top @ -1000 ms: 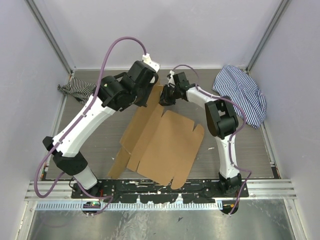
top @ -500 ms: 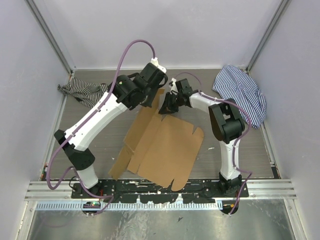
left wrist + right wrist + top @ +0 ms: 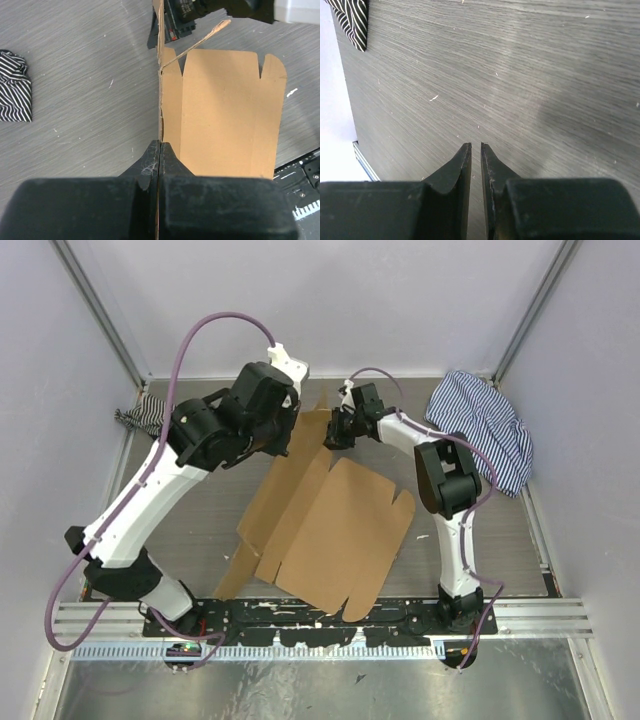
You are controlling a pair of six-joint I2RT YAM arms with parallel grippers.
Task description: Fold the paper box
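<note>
A grey wood-grain tabletop [image 3: 510,540] sits inside a booth of pale walls [image 3: 330,300] with metal corner posts, and a slotted metal rail [image 3: 540,612] runs along its near edge. A black-and-white striped cloth [image 3: 140,420] lies bunched in the far left corner. A blue-and-white striped cloth [image 3: 485,425] is heaped at the far right.

The paper box [image 3: 330,530] is an unfolded brown cardboard sheet in the middle of the tabletop. Its main panel lies flat and the far left panel is lifted on edge. The left claw [image 3: 159,147] is clenched on that raised panel's edge. The right claw [image 3: 475,146] hangs over bare tabletop just beyond the sheet's far edge. A thin slit shows between its fingers and it grasps nothing.
</note>
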